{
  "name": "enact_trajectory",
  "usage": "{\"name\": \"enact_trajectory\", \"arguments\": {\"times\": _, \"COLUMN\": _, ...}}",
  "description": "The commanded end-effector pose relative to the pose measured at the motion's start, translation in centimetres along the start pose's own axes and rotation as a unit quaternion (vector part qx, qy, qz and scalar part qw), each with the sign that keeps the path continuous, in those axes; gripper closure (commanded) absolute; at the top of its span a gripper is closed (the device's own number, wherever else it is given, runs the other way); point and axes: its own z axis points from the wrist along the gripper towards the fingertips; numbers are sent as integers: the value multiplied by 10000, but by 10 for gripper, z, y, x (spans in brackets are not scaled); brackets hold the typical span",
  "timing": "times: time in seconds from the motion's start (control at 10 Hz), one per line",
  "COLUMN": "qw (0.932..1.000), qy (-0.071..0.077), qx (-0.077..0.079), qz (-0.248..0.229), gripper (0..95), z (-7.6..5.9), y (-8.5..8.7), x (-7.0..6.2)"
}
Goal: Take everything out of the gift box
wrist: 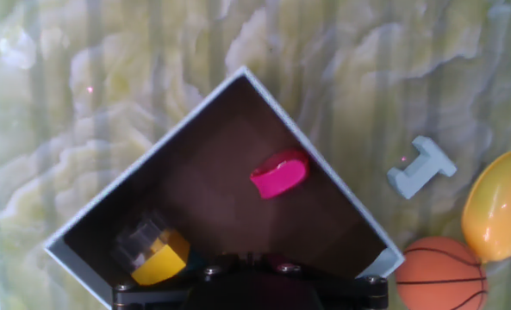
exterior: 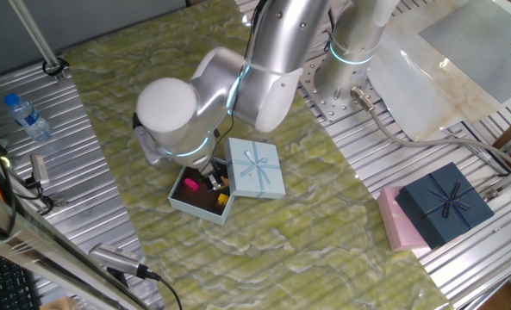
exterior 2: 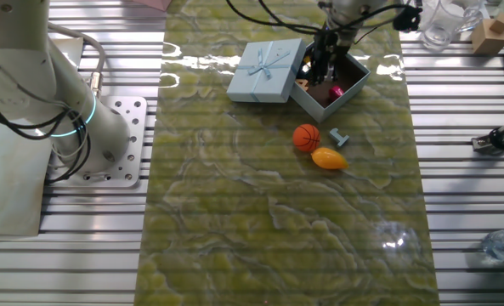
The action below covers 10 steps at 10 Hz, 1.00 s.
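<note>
The pale-blue gift box (exterior: pixel 179 203) stands open on the green cloth, its bow lid (exterior: pixel 256 168) lying against it. My gripper (exterior: pixel 214 180) reaches down into the box (exterior 2: pixel 353 85); its fingertips are hard to make out in the dark interior, so I cannot tell how the jaws stand. In the hand view only the gripper's dark body (wrist: pixel 251 288) shows at the bottom edge. Inside the box (wrist: pixel 324 165) lie a magenta piece (wrist: pixel 279 174) and a yellow piece (wrist: pixel 160 258). Outside it on the cloth rest an orange basketball (exterior 2: pixel 307 137), a yellow-orange mango (exterior 2: pixel 329 158) and a small pale-blue piece (exterior 2: pixel 340 136).
A dark navy box with a bow (exterior: pixel 445 202) sits on a pink box (exterior: pixel 397 224) at the table's right. A water bottle (exterior: pixel 27 116) and tools lie on the metal slats on the left. The arm's base (exterior 2: pixel 107 140) stands beside the cloth.
</note>
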Motion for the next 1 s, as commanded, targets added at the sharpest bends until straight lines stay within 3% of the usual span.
{"name": "enact_trajectory", "arguments": {"times": 0.1, "qw": 10000, "qy": -9, "qx": 25, "qz": 21, "gripper": 950, "z": -5, "y": 1, "x": -12}}
{"name": "enact_trajectory", "arguments": {"times": 0.2, "qw": 10000, "qy": -25, "qx": 24, "qz": 16, "gripper": 950, "z": -6, "y": 1, "x": -14}}
{"name": "enact_trajectory", "arguments": {"times": 0.4, "qw": 9997, "qy": -194, "qx": 146, "qz": 58, "gripper": 570, "z": -6, "y": 1, "x": -14}}
{"name": "enact_trajectory", "arguments": {"times": 0.5, "qw": 9983, "qy": -356, "qx": 433, "qz": 160, "gripper": 570, "z": -8, "y": 1, "x": -15}}
{"name": "enact_trajectory", "arguments": {"times": 0.6, "qw": 9980, "qy": -362, "qx": 509, "qz": 135, "gripper": 570, "z": -8, "y": 2, "x": -16}}
{"name": "enact_trajectory", "arguments": {"times": 0.8, "qw": 9977, "qy": -438, "qx": 509, "qz": 93, "gripper": 570, "z": -4, "y": 1, "x": -16}}
{"name": "enact_trajectory", "arguments": {"times": 1.0, "qw": 9948, "qy": -802, "qx": 611, "qz": 131, "gripper": 570, "z": 9, "y": 0, "x": -21}}
